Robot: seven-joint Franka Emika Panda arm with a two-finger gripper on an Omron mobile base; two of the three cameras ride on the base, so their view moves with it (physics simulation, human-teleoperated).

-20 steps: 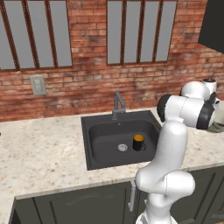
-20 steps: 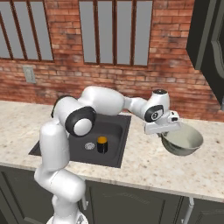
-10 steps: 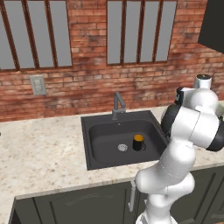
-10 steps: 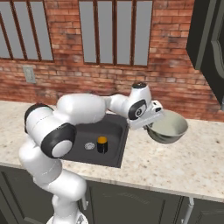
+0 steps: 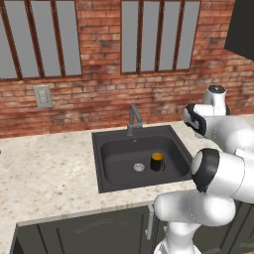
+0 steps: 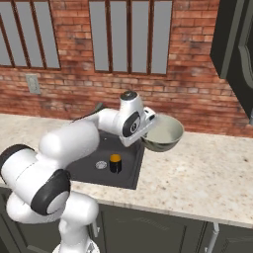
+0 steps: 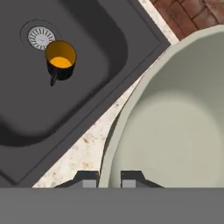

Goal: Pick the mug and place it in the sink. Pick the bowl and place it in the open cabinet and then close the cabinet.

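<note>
The two-finger gripper (image 7: 109, 178) is pinched narrow on the rim of the large, rounded pale grey-green bowl (image 6: 163, 133), one dark finger tip (image 7: 86, 178) outside the wall and the other inside it, as the hand view shows; in the right base view the bowl hangs in the air off the white arm's hand, tilted so that its lighter inside faces partly towards the camera, above the speckled beige worktop (image 6: 207, 173) just off the right edge of the black rectangular recessed sink (image 6: 94, 170); the small black cylindrical mug with an orange-yellow inside (image 5: 157, 161) stands upright on the sink floor, just beside the round silver drain (image 5: 139, 167), on its right in the left base view, its handle showing in the hand view; the grey faucet (image 5: 133, 119) rises at the back edge of the sink, against the red brick wall (image 5: 99, 99); the dark grey-green upper wall cabinet (image 6: 237, 49) shows at the upper right of the right base view, its door with curved panel moulding turned edge-on towards the camera, well above and to the right of the held bowl; whether the bowl's underside touches anything cannot be told from the hand view, though the right base view shows it clear of the worktop
</note>
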